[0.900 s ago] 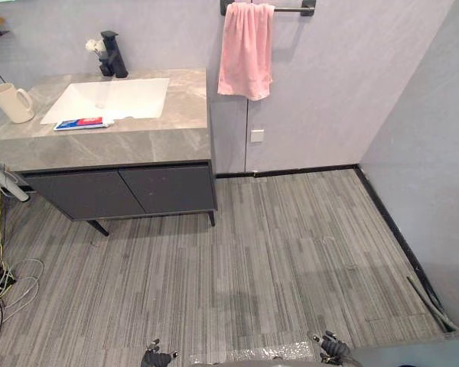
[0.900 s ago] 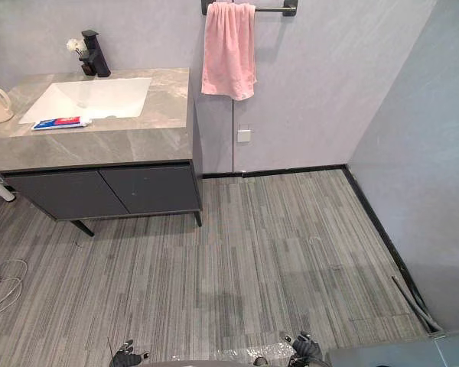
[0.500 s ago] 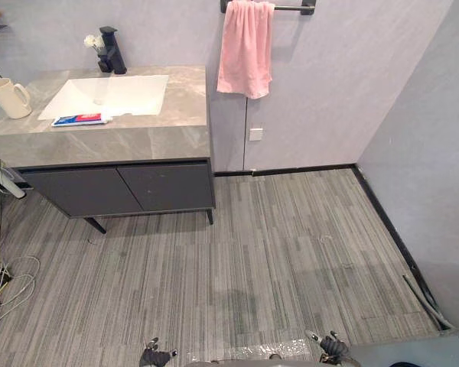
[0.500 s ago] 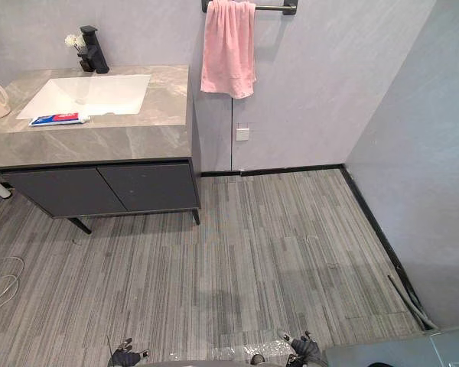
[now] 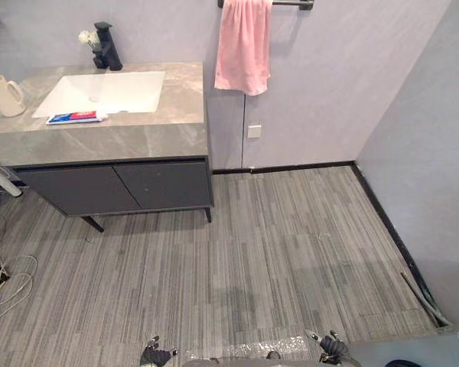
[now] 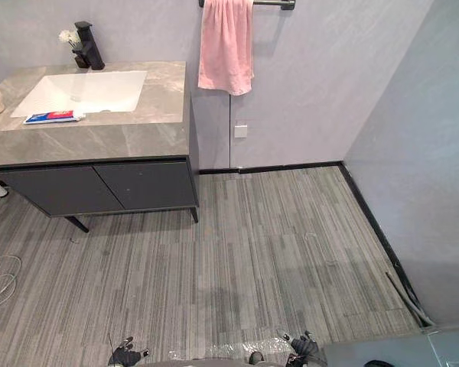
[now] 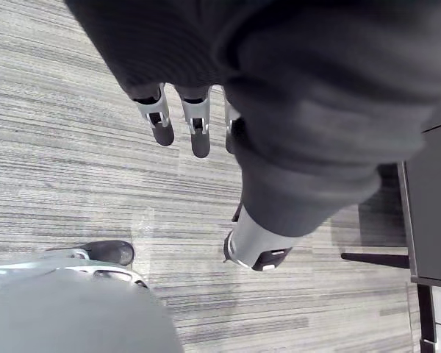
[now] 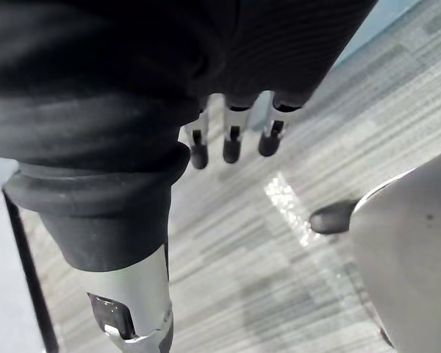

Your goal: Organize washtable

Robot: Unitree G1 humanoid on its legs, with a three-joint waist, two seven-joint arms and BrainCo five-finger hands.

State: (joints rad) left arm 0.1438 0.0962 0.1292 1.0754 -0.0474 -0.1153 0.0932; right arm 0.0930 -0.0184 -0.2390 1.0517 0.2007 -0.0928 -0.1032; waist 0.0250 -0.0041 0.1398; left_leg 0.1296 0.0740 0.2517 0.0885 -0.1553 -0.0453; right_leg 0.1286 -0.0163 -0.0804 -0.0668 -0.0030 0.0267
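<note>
Toothpaste tube (image 5: pixel 76 117) lies flat on bench (image 5: pixel 138 138), just beside front rim of white sink (image 5: pixel 107 90). Cream mug (image 5: pixel 1 95) stands at bench's left end. Pink towel (image 5: pixel 243 46) hangs on wall to the right. Left hand (image 7: pixel 198 125) and right hand (image 8: pixel 231 140) hang above striped floor (image 5: pixel 291 252), fingers straight, loosely spread, empty.

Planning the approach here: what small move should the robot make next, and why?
Probably a step forward and to its left, toward the washtable. The toothpaste tube and cup sit on its top, across the floor, while the left hand and right hand hang open and empty, likely too far to reach either.
</note>
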